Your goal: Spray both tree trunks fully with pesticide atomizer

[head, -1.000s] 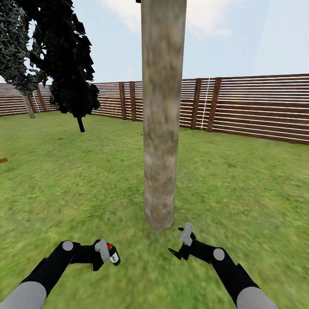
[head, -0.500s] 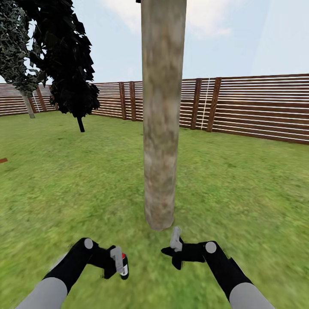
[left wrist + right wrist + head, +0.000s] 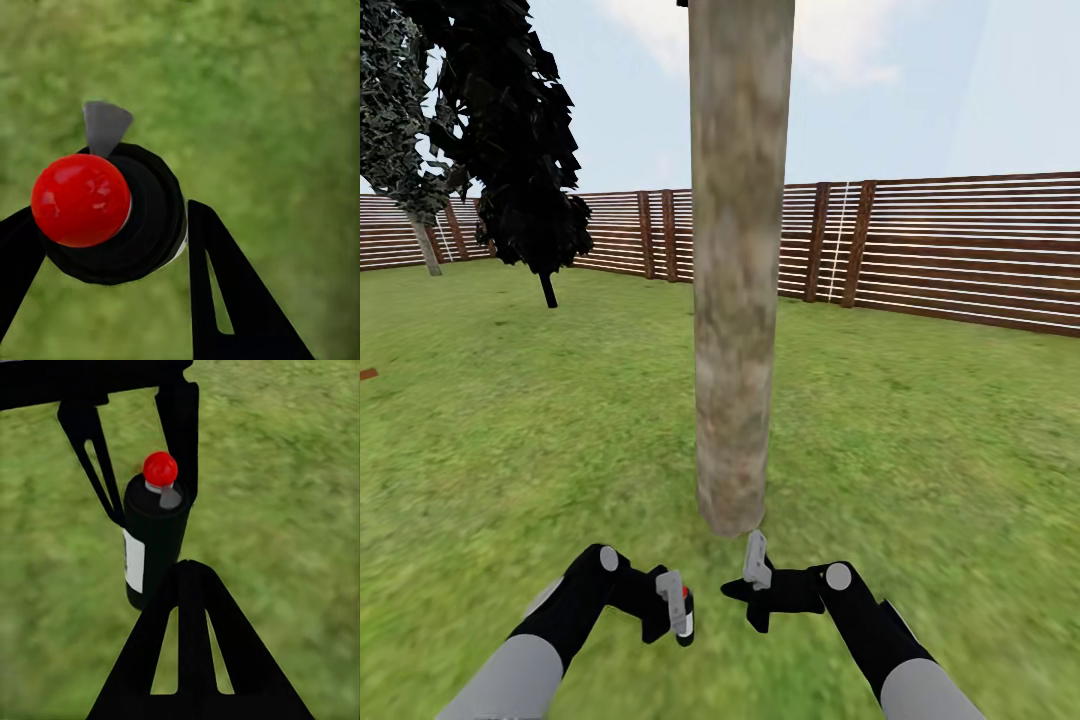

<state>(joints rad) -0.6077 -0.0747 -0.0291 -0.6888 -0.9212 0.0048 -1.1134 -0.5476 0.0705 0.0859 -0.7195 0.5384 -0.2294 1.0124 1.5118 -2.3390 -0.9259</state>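
Note:
A thick tree trunk (image 3: 732, 300) of mottled grey-beige bark rises straight ahead on the garden lawn (image 3: 920, 420). Low in front of its base, my left gripper (image 3: 678, 612) is shut on the pesticide atomizer (image 3: 686, 612), a black can with a red ball top and a white label. In the left wrist view, the red top (image 3: 81, 200) and grey nozzle (image 3: 105, 127) sit between black fingers (image 3: 225, 292). The right wrist view looks at the atomizer (image 3: 154, 540) held upright over grass. My right gripper (image 3: 740, 593) is shut and empty just beside it. Another pale trunk (image 3: 426, 245) stands far left.
A dark, thin-stemmed columnar tree (image 3: 525, 150) stands at the back left. A brown slatted fence (image 3: 960, 250) rings the lawn. A small brown object (image 3: 367, 374) lies at the far left edge. Open grass spreads around the trunk.
Both arms have drawn inward toward the middle. The left gripper carried the atomizer to the right, and the right gripper moved left, so they now sit close together below the trunk.

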